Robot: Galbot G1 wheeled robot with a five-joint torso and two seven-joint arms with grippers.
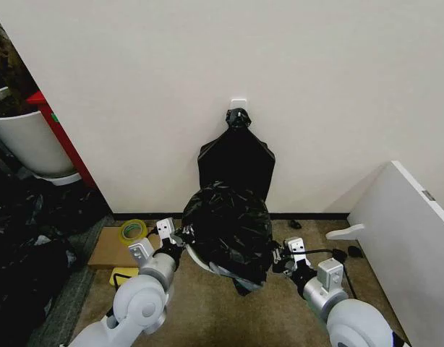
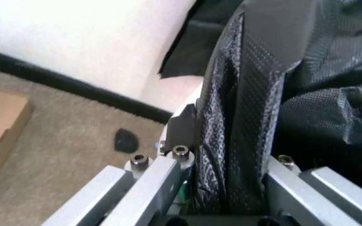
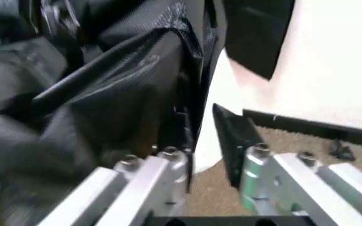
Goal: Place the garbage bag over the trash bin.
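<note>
Garbage bag (image 1: 228, 224) drapes over trash bin (image 1: 205, 262), between both grippers; left gripper (image 1: 184, 237) pinches its film, right gripper (image 1: 275, 259) holds nothing.

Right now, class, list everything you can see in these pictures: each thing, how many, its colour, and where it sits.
garbage bag: one, glossy black, draped over the bin on the floor by the wall
trash bin: one, white, its rim peeking out under the bag
tied bags: one bunch, matte black, hanging on the wall behind
tape roll: one, yellow, on the cardboard
cardboard: one, brown, floor at left
tub: one, white, far left
board: one, white, right
left gripper: at the bag's left side
right gripper: at the bag's right side
</note>
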